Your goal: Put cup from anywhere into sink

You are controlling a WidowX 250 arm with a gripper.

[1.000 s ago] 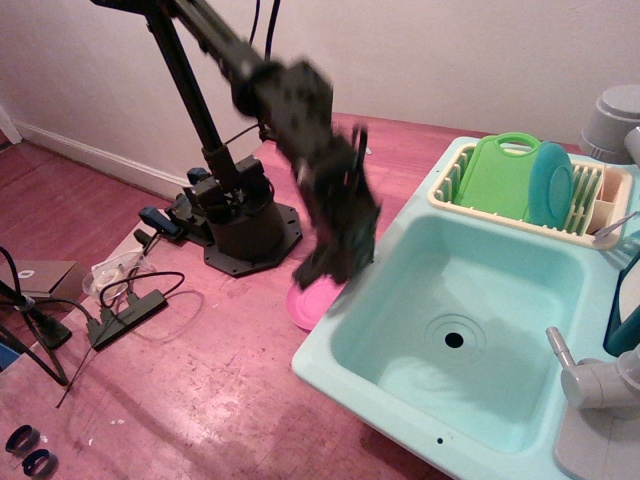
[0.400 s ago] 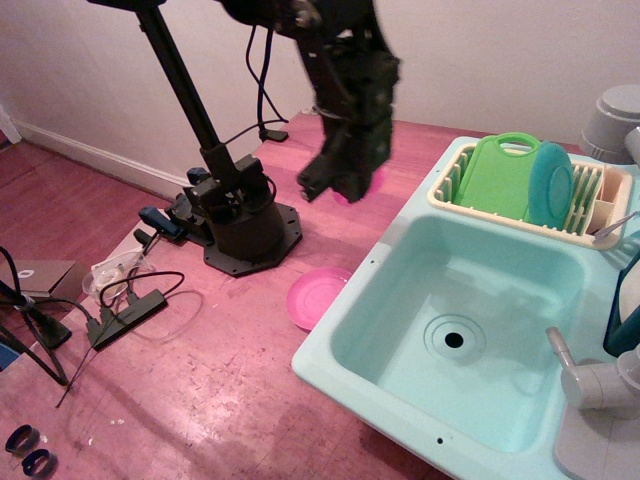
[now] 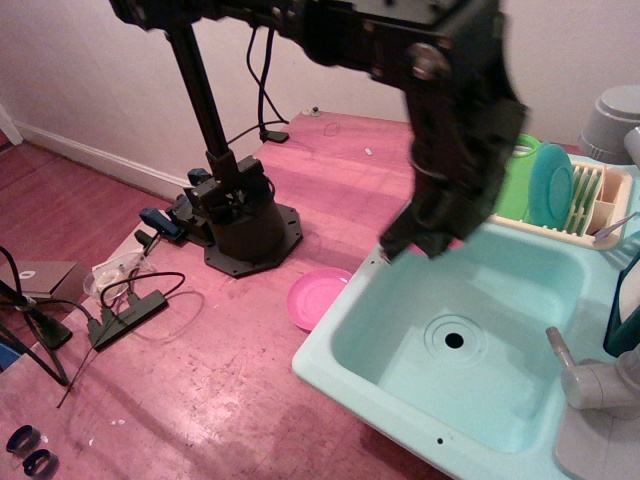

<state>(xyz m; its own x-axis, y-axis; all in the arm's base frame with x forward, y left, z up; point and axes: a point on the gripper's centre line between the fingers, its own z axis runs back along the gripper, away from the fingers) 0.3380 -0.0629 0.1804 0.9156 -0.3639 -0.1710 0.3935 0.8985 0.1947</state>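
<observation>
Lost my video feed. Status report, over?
Hand over sink, far-left corner. Cup partly visible, grip unconfirmed. Basin bare; pink plate outside it.

My gripper (image 3: 415,240) looks like matt black hard plastic or painted metal, blurred, with a dull grey screw head showing higher up my arm (image 3: 428,62). Below it the sink (image 3: 400,330) is smooth turquoise plastic with a soft sheen and a dark drain hole (image 3: 454,340). The worktop (image 3: 200,390) is reddish wood, scuffed and streaked, faintly glossy towards its near edge. The pink plate (image 3: 312,296) beside the sink's left rim is smooth plastic. At the far right corner, the dish rack (image 3: 600,205) is cream plastic, holding a matt green board (image 3: 513,185) and a teal plate (image 3: 552,182). The faucet (image 3: 595,380) is grey, satin plastic. My base (image 3: 240,225) is matt black.
</observation>
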